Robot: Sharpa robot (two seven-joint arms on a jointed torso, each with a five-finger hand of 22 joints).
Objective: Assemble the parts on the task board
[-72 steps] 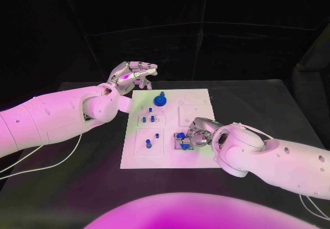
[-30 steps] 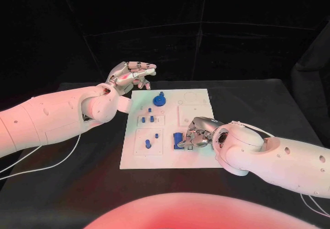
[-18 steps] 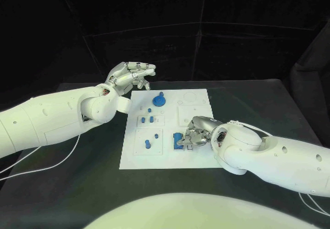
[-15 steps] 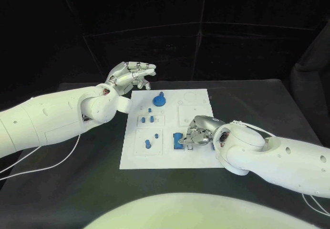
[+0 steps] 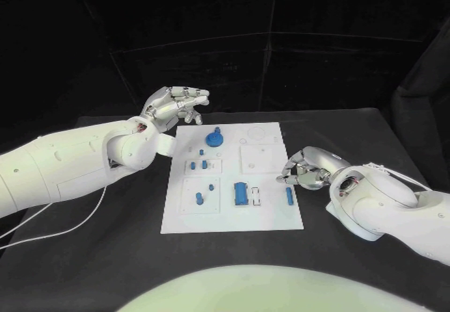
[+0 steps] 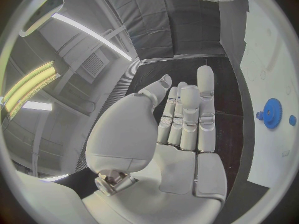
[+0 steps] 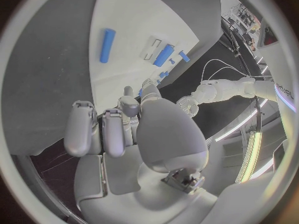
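R hand [image 5: 305,170] pulled back off task board [image 5: 233,218]; blue bar [image 5: 288,195] alongside.

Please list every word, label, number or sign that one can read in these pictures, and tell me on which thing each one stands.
No text can be read.
White task board: no print to be seen; only outlined recesses.
Blue parts, such as the blue gear: no marks.
Left hand and right hand: no lettering that can be made out.
Left arm as seen from the right wrist: a small dark mark, too small to read.
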